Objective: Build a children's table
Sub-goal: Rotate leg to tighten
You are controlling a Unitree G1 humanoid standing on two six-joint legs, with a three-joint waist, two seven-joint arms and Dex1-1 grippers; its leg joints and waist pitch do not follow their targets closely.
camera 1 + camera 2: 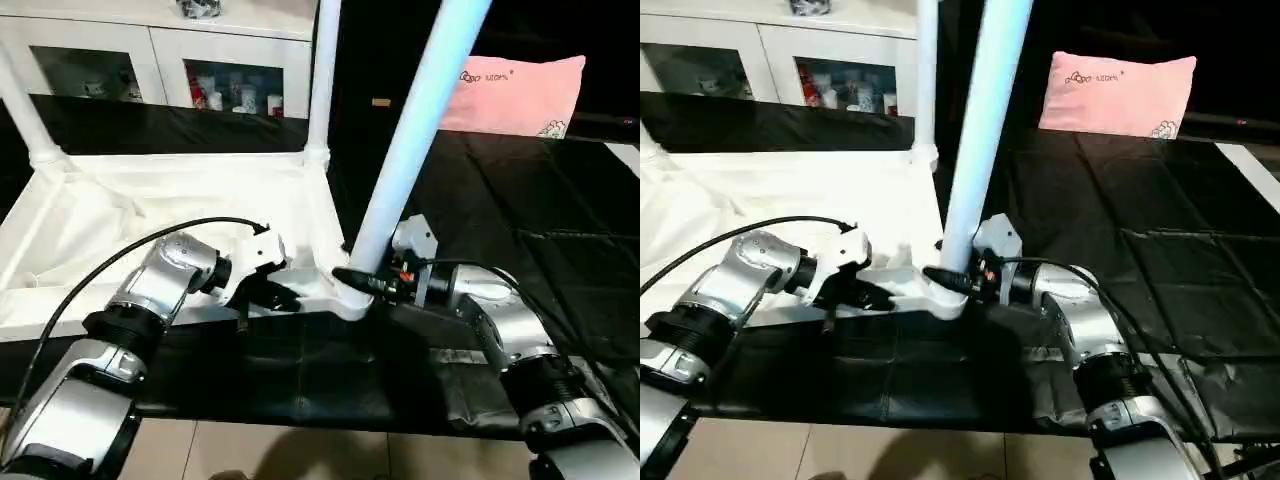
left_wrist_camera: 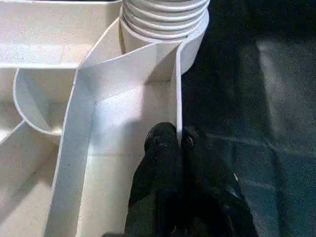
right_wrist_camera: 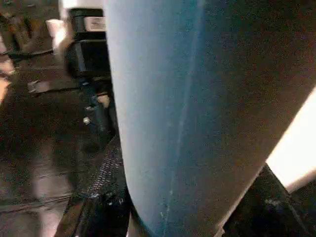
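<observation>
Your left tool (image 2: 178, 143): pinched on the tabletop (image 1: 150, 210) rim wall. Your right tool (image 1: 362, 282): clasps the near leg (image 1: 415, 135) just above its corner socket (image 1: 345, 297).

surface: black sheet (image 1: 520, 200) | on it: tabletop (image 1: 150, 215), pink pillow (image 1: 515, 95), probably

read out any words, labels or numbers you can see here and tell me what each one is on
Dark print with a small drawing on the pink pillow: too blurred to read.
White label on the left gripper, seen from the right wrist view: too small to read.
Nothing else carries readable text.
</observation>
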